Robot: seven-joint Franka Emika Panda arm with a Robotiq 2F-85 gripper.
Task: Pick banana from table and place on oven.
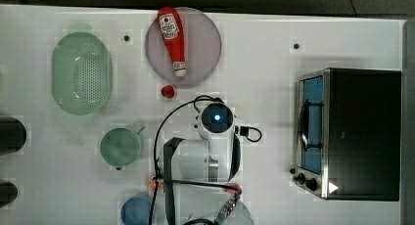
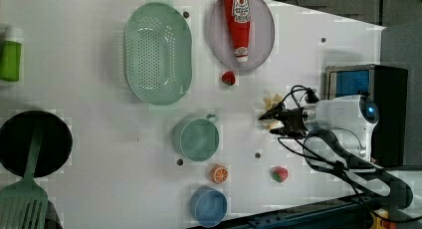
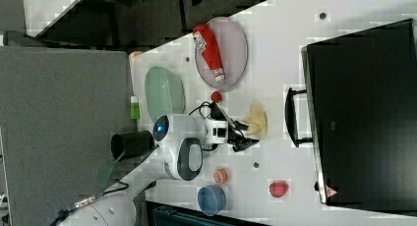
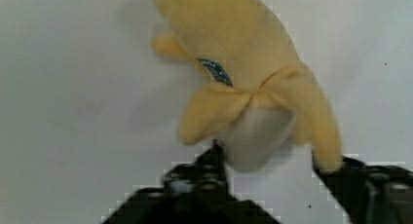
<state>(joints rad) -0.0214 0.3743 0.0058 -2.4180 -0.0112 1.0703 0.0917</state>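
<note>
Gripper [image 4: 272,165] down at the one banana [image 4: 253,83] on the table [image 1: 274,19].
One oven [image 1: 359,134], one ketchup bottle [image 1: 172,39], one colander [image 1: 81,72]. In the top view the arm reaches toward 12 o'clock and hides the banana. In the wrist view dark fingers [image 4: 214,160] stand either side of the peeled end, seemingly touching it, though a firm grip cannot be told. The banana lies at the oven door's 9 o'clock in the right view.

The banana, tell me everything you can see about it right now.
The banana looks like soft pale yellow plush, half peeled: flaps folded back from a whitish tip, with a small blue label on one side. It lies on the white table between the oven and the arm, and the claw straddles its whitish end, one finger on each side.
</note>
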